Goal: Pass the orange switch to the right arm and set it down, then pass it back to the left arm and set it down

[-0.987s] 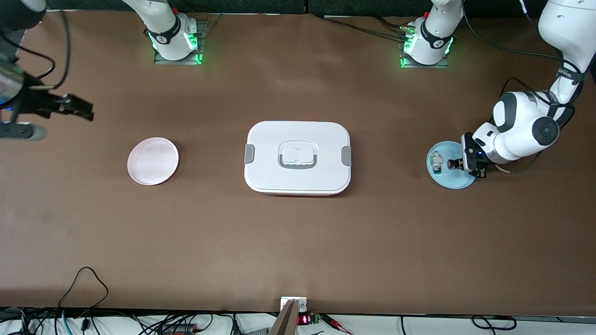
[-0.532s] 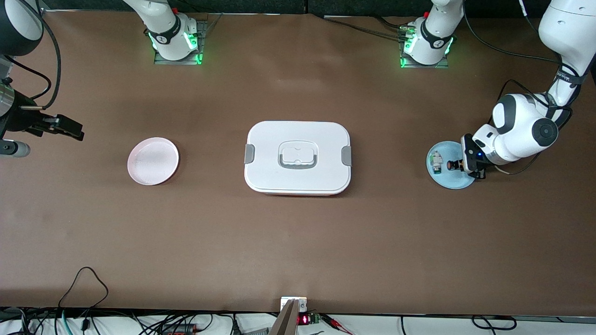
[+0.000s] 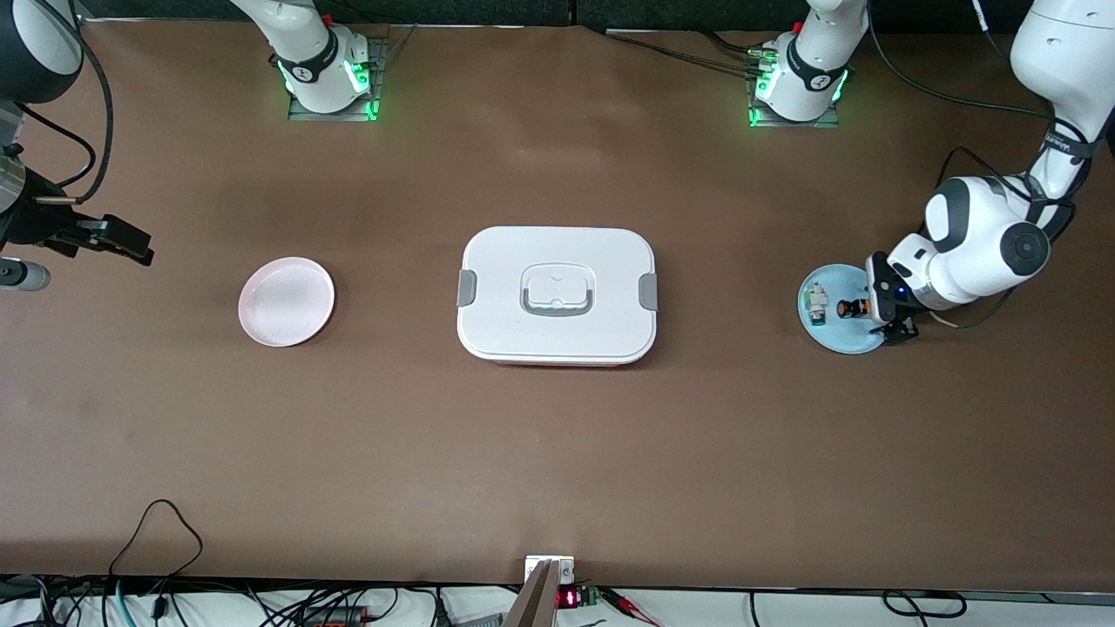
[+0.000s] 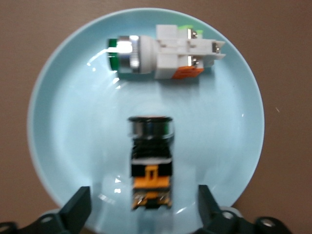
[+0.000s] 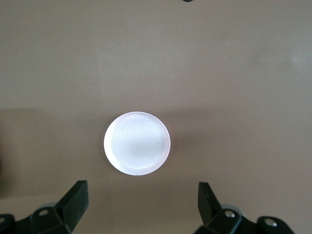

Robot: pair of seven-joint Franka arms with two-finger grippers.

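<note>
Orange switch [image 4: 150, 163] lies on the blue plate [image 4: 63, 146] toward the left arm's end from the box [image 3: 557, 294], left gripper [image 4: 145, 210] spread around it without touching, right gripper [image 5: 142, 204] spread wide, up near the pink plate [image 5: 137, 143].

The left gripper [image 3: 888, 315] is hiding part of the blue plate's [image 3: 832, 335] rim. In both wrist views, the frame edge is cutting off the fingers' [image 4: 78, 209] bases.
</note>
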